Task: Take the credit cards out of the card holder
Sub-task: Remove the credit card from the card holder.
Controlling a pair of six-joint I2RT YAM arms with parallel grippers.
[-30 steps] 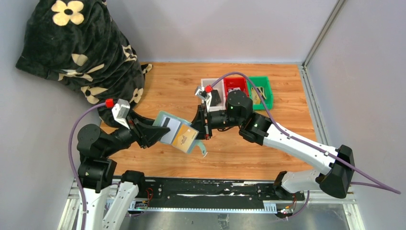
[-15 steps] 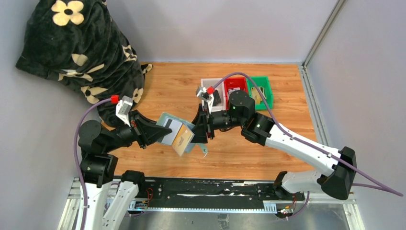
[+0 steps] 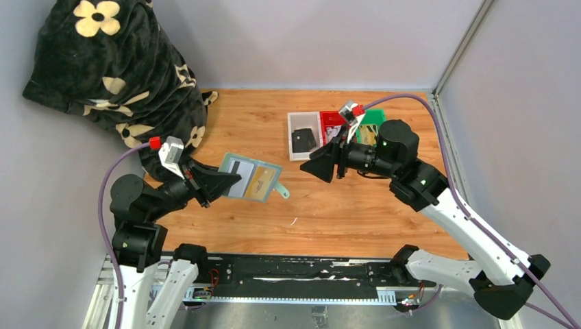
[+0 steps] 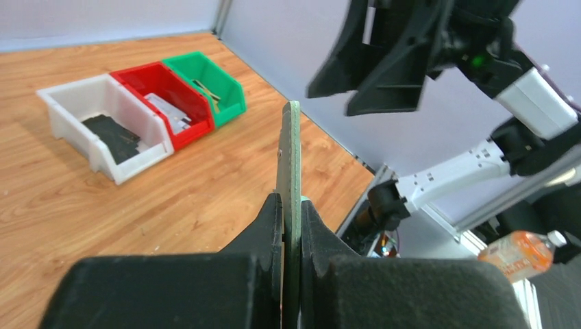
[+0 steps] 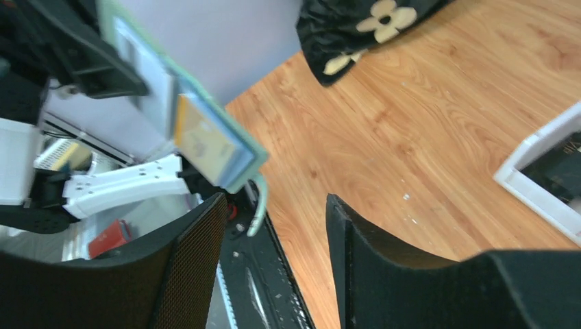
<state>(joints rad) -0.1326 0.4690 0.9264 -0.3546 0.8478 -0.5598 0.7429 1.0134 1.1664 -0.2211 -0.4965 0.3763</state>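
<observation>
Top external view: my left gripper [image 3: 233, 181] is clamped tight on the near edge of the green card holder [image 3: 274, 173], holding it opened out and up off the table [image 3: 356, 212]. Both cards are tucked in its pockets. The white card [image 3: 236, 168] w/ the dark stripe sits right at my left fingertips, and the tan-gold card [image 3: 259, 182] is just past it. The lil closing tab [image 3: 281, 192] hangs off the far corner.

Left wrist cam gets the holder edge-on, pinched btwn my two fingers [image 4: 270, 226].

My right gripper [image 3: 306, 168] is well apart from the holder, jaws spread w/ nothing btwn them, pointing at it. Right wrist cam is blurry, but the holder shows up and left of my right fingertips, tan-gold card facing me.

Behind my right gripper there's a white bin [image 3: 305, 133], a red bin [image 3: 334, 123] and a green bin [image 3: 375, 127] in a row. Off beyond my left arm is a black flowery blanket [image 3: 116, 68], heaped in the back corner.
</observation>
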